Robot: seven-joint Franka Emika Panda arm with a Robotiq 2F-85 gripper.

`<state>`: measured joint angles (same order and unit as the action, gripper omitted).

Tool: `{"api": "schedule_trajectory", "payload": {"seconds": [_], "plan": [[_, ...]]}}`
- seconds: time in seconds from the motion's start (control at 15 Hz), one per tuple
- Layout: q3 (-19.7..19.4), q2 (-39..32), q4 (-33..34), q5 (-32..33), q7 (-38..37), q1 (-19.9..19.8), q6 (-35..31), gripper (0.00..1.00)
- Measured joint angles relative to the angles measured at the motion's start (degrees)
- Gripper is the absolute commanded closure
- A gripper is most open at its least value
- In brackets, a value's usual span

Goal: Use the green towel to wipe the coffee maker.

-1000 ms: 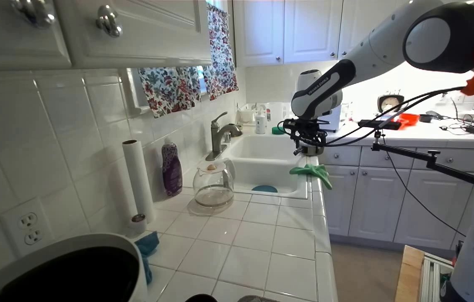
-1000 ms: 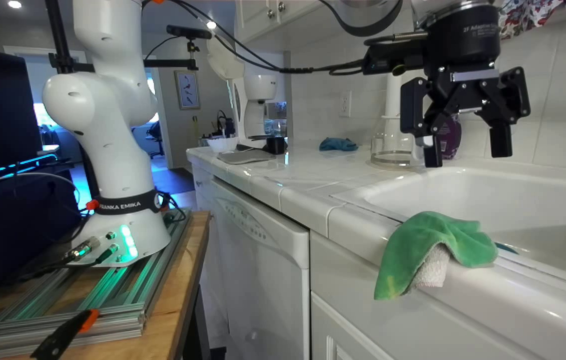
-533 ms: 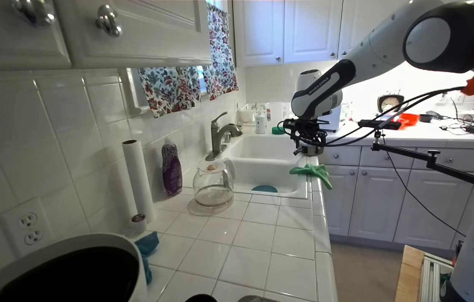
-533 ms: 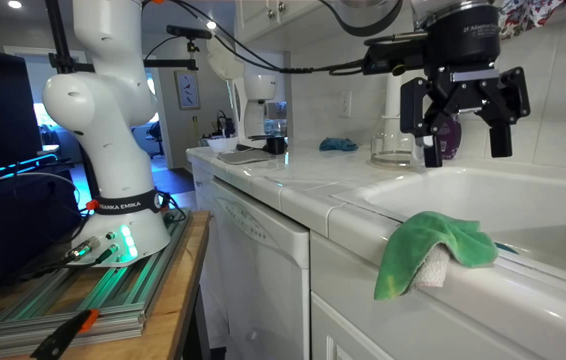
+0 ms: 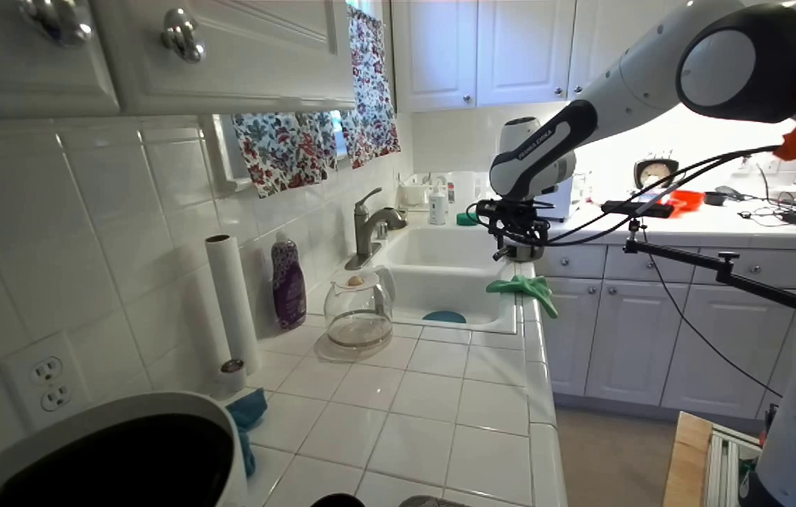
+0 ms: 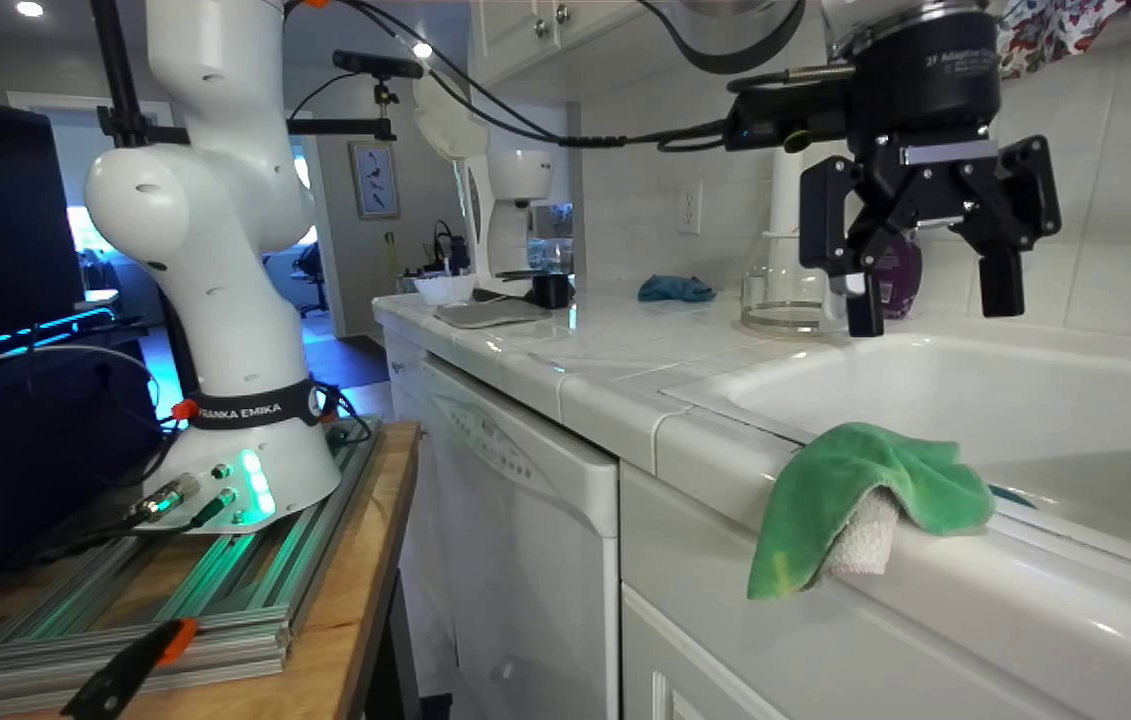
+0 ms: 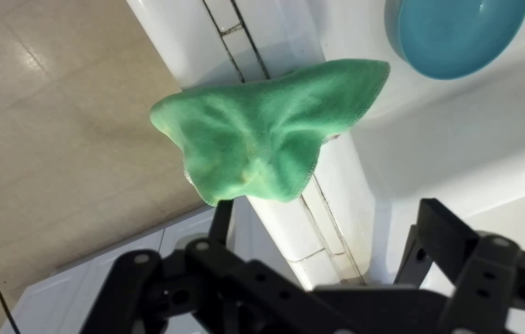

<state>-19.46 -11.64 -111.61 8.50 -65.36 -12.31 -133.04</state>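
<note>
Tool (image 6: 934, 300), jaws apart — higher than green towel (image 7: 262, 127)

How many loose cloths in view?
2: green towel, draped over the front edge of the counter at the sink; blue cloth, crumpled farther along. More may be hidden; small green thing beyond the sink is unclear.
</note>
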Motion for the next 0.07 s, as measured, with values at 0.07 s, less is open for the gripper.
{"api": "schedule_trajectory", "payload": {"seconds": [0.07], "plan": [[0.0,0.0,0.0,0.0,0.0,0.0,0.0,0.0]]}}
